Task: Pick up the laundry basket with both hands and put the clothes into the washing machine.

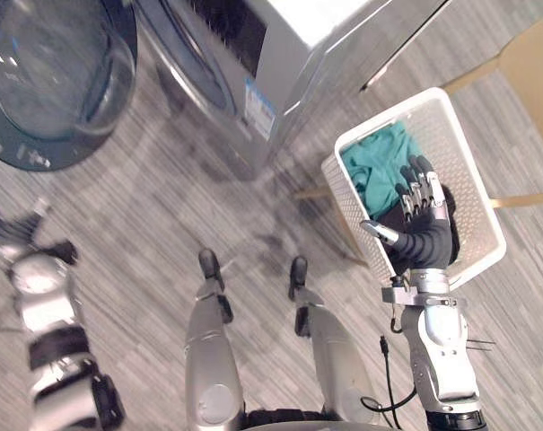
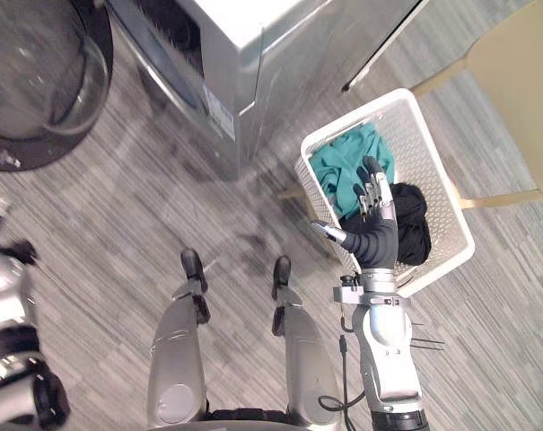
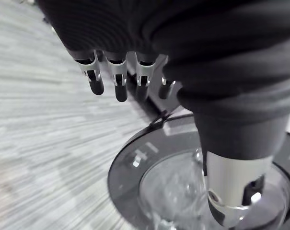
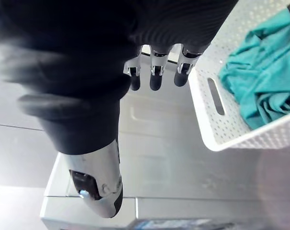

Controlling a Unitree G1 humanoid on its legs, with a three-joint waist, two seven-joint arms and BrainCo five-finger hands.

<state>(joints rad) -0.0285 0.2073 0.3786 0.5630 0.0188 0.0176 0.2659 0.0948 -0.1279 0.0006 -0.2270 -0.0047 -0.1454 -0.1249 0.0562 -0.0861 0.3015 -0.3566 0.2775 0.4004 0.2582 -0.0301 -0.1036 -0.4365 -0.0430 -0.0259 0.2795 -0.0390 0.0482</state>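
A white perforated laundry basket (image 1: 473, 171) stands on a light wooden chair to my right, beside the silver washing machine (image 1: 298, 45). In it lie a teal cloth (image 1: 379, 162) and a black cloth (image 2: 413, 215). My right hand (image 1: 424, 224) hovers over the basket's near side with its fingers (image 4: 155, 79) straight, open and holding nothing. The basket's rim with a handle slot (image 4: 215, 96) shows just past them. My left hand (image 1: 15, 233) hangs low at the left, its fingers (image 3: 118, 81) relaxed and empty. It is above the floor by the open round door (image 1: 47, 81).
The washer's glass door (image 3: 183, 182) swings out to the left of the machine. The light wooden chair shows behind and beside the basket, and one leg (image 1: 522, 197) shows past its rim. Grey striped floor (image 1: 163, 197) lies between the door and the basket.
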